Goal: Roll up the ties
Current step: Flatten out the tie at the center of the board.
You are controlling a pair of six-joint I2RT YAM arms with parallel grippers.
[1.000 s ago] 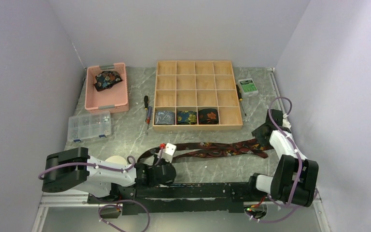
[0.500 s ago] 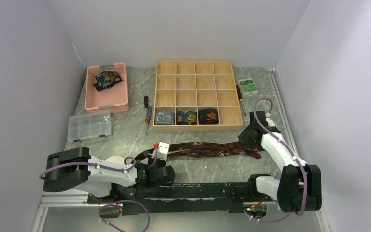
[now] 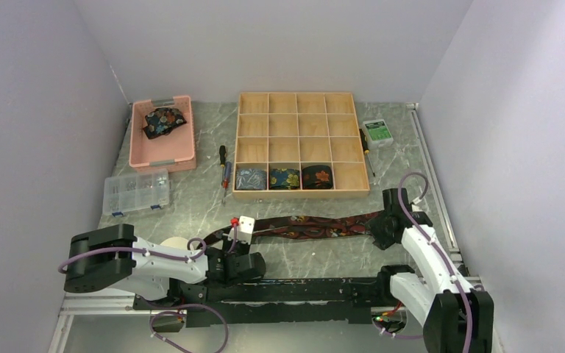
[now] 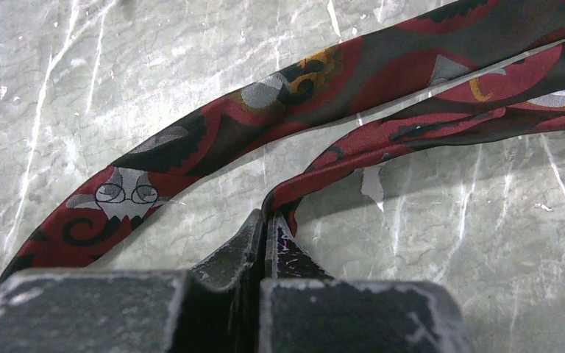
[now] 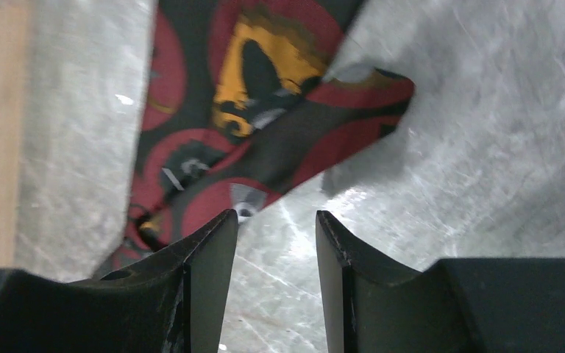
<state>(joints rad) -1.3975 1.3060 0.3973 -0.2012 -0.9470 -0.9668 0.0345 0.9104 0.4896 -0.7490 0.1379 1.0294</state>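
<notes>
A maroon and black tie (image 3: 313,226) with red-orange swirls lies folded in two along the near table. My left gripper (image 4: 267,217) is shut on the tie's (image 4: 382,132) folded edge at its left end; in the top view it sits at the strip's left end (image 3: 237,234). My right gripper (image 5: 276,215) is open and empty just off the tie's (image 5: 250,110) narrow end, over bare table; the top view shows it at the strip's right end (image 3: 377,229). Three rolled ties, grey-blue (image 3: 251,177), dark blue (image 3: 285,177) and black with orange (image 3: 316,176), sit in the wooden tray's front row.
The wooden grid tray (image 3: 298,123) stands at the back. A pink bin (image 3: 185,151) at back left holds a bunched dark floral tie (image 3: 164,120). A clear parts box (image 3: 137,192), two screwdrivers (image 3: 224,168), a green-labelled box (image 3: 377,132) and a white tape roll (image 3: 177,244) lie around.
My right arm swung in from the far right and down to the tie's narrow end. The tie has been drawn left and straighter, its right end shifted leftwards. My left gripper moved slightly left.
</notes>
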